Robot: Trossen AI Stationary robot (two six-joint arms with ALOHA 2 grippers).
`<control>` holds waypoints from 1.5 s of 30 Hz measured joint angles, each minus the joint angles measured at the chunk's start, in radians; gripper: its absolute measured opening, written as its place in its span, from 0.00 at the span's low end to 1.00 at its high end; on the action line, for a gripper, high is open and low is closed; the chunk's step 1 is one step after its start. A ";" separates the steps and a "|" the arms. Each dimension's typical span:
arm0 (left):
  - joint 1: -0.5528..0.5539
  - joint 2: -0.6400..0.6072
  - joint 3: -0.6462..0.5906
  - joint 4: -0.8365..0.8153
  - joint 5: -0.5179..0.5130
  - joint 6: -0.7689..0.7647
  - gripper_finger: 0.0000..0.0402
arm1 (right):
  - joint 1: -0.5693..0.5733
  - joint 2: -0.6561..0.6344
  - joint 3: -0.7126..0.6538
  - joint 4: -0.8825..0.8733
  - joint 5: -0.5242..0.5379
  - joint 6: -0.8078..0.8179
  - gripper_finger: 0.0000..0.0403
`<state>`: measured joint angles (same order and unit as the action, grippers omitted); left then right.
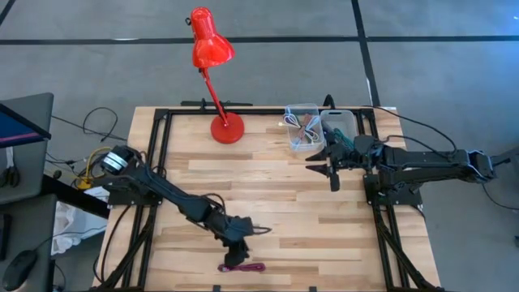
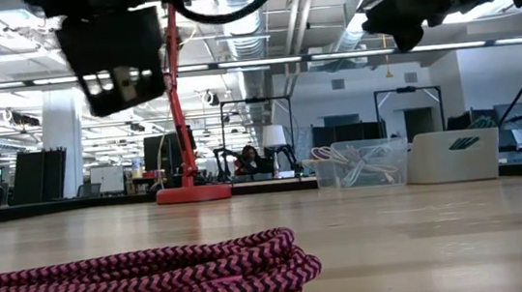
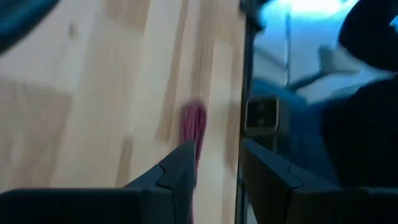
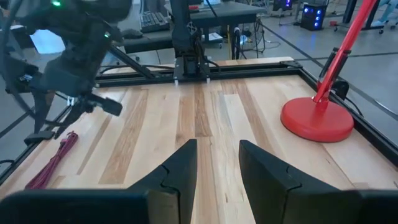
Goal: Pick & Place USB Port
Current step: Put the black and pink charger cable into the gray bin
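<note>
Near the desk's (image 1: 276, 203) front edge, the left pincer (image 1: 237, 229) is hovering just above the coiled pink USB cable (image 1: 242, 267), fingers slightly apart and empty; descending off-centre risks nudging the coil over the edge. Farther right, the right pincer (image 1: 331, 165) is waiting open beside the clear bin (image 1: 303, 126).

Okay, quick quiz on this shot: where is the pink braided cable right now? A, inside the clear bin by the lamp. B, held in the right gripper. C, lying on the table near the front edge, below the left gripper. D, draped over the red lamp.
C: the pink braided cable lies bundled on the wooden table near its front edge, with the left gripper above it and empty.
</note>
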<state>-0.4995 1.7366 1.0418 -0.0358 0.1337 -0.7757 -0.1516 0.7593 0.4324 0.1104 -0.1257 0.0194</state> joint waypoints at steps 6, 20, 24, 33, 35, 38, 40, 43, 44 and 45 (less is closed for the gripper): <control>0.001 0.016 0.046 -0.302 0.011 -0.004 0.31 | 0.000 0.000 0.000 -0.036 0.000 0.000 0.28; -0.039 0.085 0.043 -0.217 0.025 -0.174 0.37 | -0.003 0.000 0.000 -0.052 0.072 -0.048 0.28; -0.038 0.142 0.043 -0.111 0.077 -0.172 0.43 | -0.003 0.000 0.000 -0.057 0.074 -0.048 0.28; -0.089 0.162 0.042 -0.105 0.099 -0.282 0.45 | -0.008 0.000 0.000 -0.074 0.074 -0.048 0.28; -0.108 0.173 0.043 -0.101 0.072 -0.323 0.45 | -0.008 0.000 0.000 -0.074 0.074 -0.047 0.28; -0.133 0.203 0.048 -0.102 0.038 -0.369 0.45 | -0.008 0.000 0.000 -0.074 0.074 -0.050 0.28; -0.138 0.229 0.052 -0.089 0.038 -0.381 0.45 | -0.008 0.000 0.000 -0.074 0.074 -0.052 0.28; -0.140 0.258 0.054 -0.089 0.042 -0.391 0.45 | -0.008 0.000 0.000 -0.075 0.074 -0.053 0.28; -0.140 0.263 0.054 -0.084 0.044 -0.392 0.45 | -0.008 0.000 0.000 -0.075 0.074 -0.053 0.28; -0.138 0.266 0.054 -0.080 0.043 -0.393 0.45 | -0.008 0.000 0.000 -0.074 0.074 -0.053 0.28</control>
<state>-0.6377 2.0028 1.0962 -0.1154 0.1772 -1.1683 -0.1593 0.7589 0.4320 0.0360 -0.0513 -0.0334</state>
